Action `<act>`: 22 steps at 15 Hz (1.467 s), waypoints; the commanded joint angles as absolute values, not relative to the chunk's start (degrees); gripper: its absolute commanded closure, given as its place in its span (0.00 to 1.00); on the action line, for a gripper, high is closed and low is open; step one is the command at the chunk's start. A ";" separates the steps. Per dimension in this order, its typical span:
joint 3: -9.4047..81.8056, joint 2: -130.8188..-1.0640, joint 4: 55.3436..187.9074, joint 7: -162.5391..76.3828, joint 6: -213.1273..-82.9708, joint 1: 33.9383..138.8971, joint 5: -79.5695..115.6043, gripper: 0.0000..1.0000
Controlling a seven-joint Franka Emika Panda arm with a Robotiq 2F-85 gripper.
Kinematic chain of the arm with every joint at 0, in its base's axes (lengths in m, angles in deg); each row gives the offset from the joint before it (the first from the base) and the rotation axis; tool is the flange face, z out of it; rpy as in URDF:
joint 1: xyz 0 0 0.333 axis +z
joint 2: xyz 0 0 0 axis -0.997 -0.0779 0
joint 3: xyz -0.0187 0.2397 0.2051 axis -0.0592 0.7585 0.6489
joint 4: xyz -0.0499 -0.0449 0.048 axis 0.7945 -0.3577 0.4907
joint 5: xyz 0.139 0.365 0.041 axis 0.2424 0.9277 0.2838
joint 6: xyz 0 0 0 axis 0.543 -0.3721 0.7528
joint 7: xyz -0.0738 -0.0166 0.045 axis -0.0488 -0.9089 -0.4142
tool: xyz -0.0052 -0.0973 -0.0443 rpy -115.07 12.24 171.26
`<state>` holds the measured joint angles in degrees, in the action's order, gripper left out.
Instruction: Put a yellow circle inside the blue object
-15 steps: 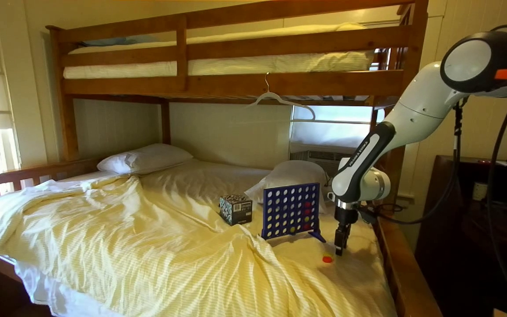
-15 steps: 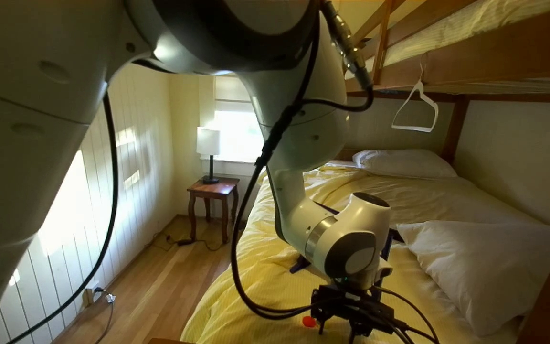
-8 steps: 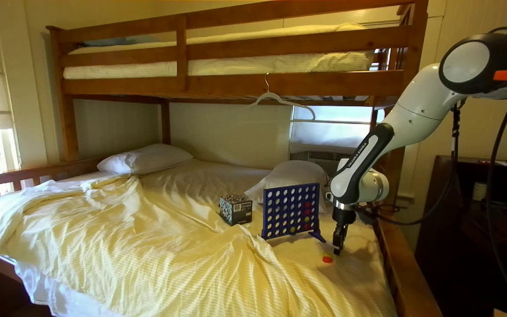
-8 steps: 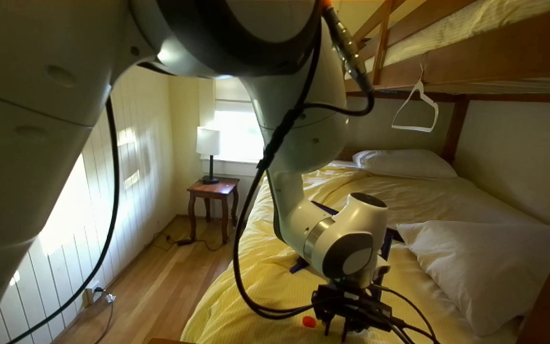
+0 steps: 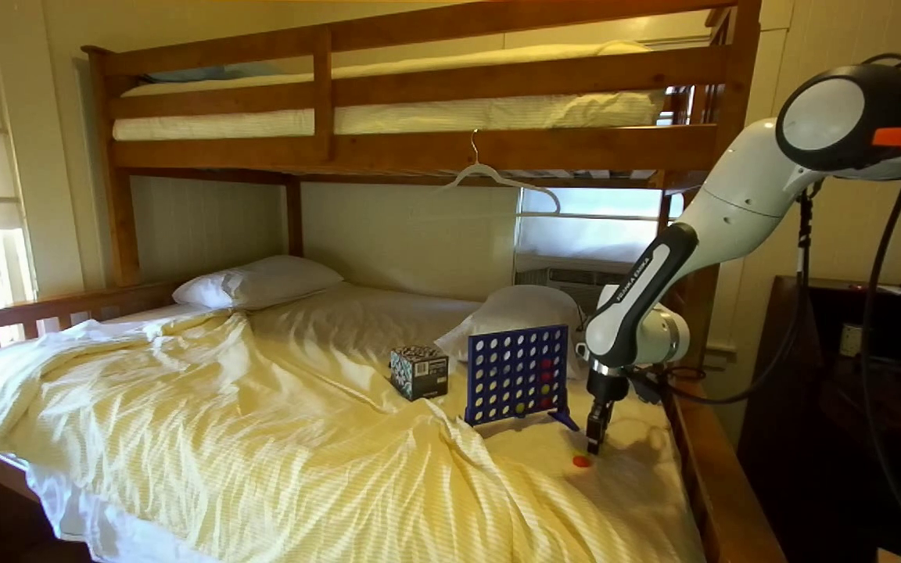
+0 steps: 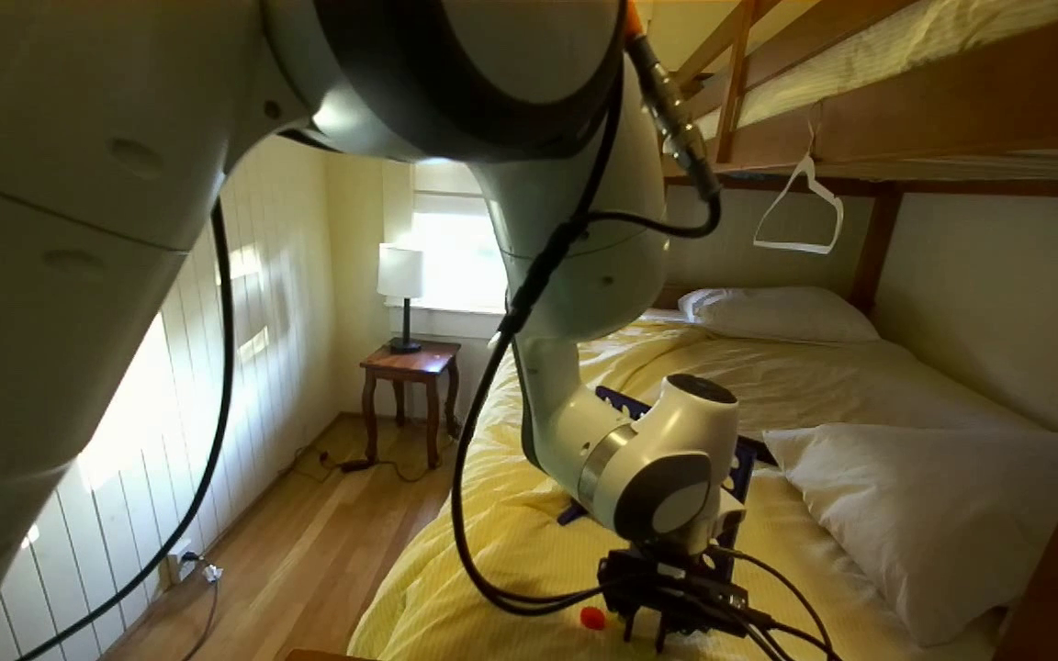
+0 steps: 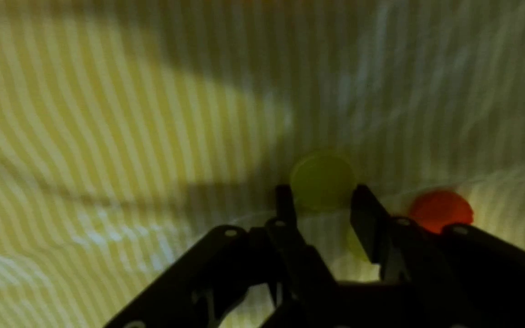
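On the bedding [image 5: 341,461], the blue four-in-a-row grid [image 5: 513,375] holds red and yellow discs [image 5: 546,376]; to its near right, the arm [image 5: 740,195] points its gripper [image 7: 322,190] downward, fingers [image 7: 285,205] narrowly spaced astride another yellow disc [image 7: 322,179], clamping not determinable.

Wrist view: two yellow discs [image 7: 321,182], one red disc [image 7: 441,210]

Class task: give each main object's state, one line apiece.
Gripper: jaws apart, grip unclear.
Yellow disc: appears between the jaws.
Second yellow disc: partly hidden.
Red disc: lying loose.
Connect Four grid: upright, partly filled.
Patterned box: apparently closed.
Coat hanger: hanging.
Table lamp: unclear if lit.
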<state>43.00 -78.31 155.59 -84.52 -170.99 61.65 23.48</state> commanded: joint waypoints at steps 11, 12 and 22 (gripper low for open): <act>44.98 -79.20 155.18 -86.37 -172.67 59.71 24.86 0.49; 45.08 -78.87 155.44 -86.53 -172.56 59.55 24.93 0.43; 43.18 -77.93 156.01 -84.87 -170.48 60.69 23.50 0.00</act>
<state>43.71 -78.71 155.61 -84.59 -171.64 60.51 23.47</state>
